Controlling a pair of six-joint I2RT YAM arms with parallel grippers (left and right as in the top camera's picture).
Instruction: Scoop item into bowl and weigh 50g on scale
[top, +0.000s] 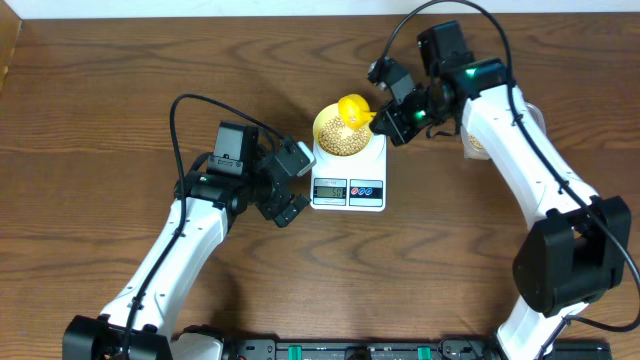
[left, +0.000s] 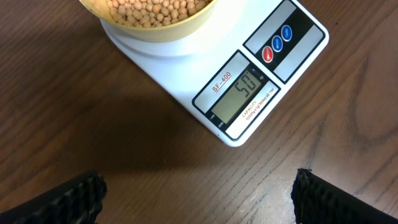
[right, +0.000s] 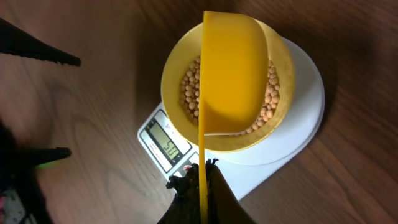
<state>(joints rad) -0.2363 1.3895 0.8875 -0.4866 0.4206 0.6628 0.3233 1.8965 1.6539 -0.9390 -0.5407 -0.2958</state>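
Note:
The pale yellow bowl (top: 332, 126) holds tan beans (top: 343, 141) and stands on the white scale (top: 350, 180). In the left wrist view the scale's display (left: 241, 94) reads 50. My right gripper (top: 388, 122) is shut on the handle of the yellow scoop (top: 354, 109), which it holds tipped on its side over the bowl. In the right wrist view the scoop (right: 230, 68) covers the middle of the bowl (right: 177, 68), with beans (right: 190, 87) showing on either side. My left gripper (top: 293, 184) is open and empty above the table just left of the scale.
The brown wooden table (top: 100, 120) runs all round the scale. Something pale with tan contents (top: 473, 143) shows behind the right arm, mostly hidden. Black cables arch over both arms.

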